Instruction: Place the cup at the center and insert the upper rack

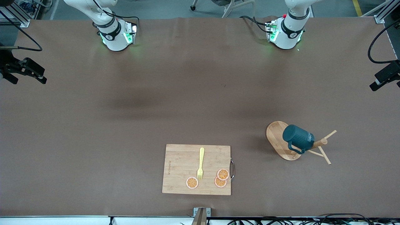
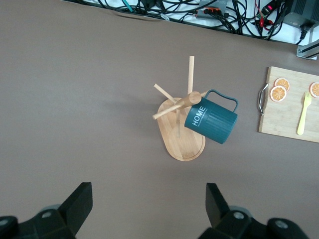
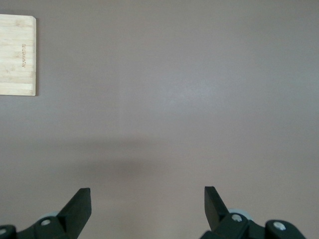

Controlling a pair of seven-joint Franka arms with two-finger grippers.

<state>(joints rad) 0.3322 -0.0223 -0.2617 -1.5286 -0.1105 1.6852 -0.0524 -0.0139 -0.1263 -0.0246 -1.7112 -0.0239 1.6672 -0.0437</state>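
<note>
Right gripper [image 3: 148,209]: fingers apart, empty, high over bare brown table [image 1: 125,125] at the right arm's end; arm waits.
Rectangular bamboo cutting board with a metal handle [image 1: 181,162]: near the front camera's edge, mid-table. Count on it: one yellow plastic fork [image 1: 200,163], three round orange slices [image 1: 222,174].
Light wooden mug tree with oval bamboo base [image 1: 276,137]: toward the left arm's end, farther from the front camera than the board; one post, thin crossing pegs.
Small dark teal ribbed mug [image 1: 298,137]: one, hung by its handle on the mug tree, tilted.
Left gripper [image 2: 149,209]: fingers apart, empty, high over bare table at the left arm's end; arm waits.
View difference: left wrist view shows white "HOME" lettering on the mug [image 2: 211,120]; right wrist view shows only a board corner [image 3: 18,55].
Surround: cables along the table's front edge, chair legs above the bases.
</note>
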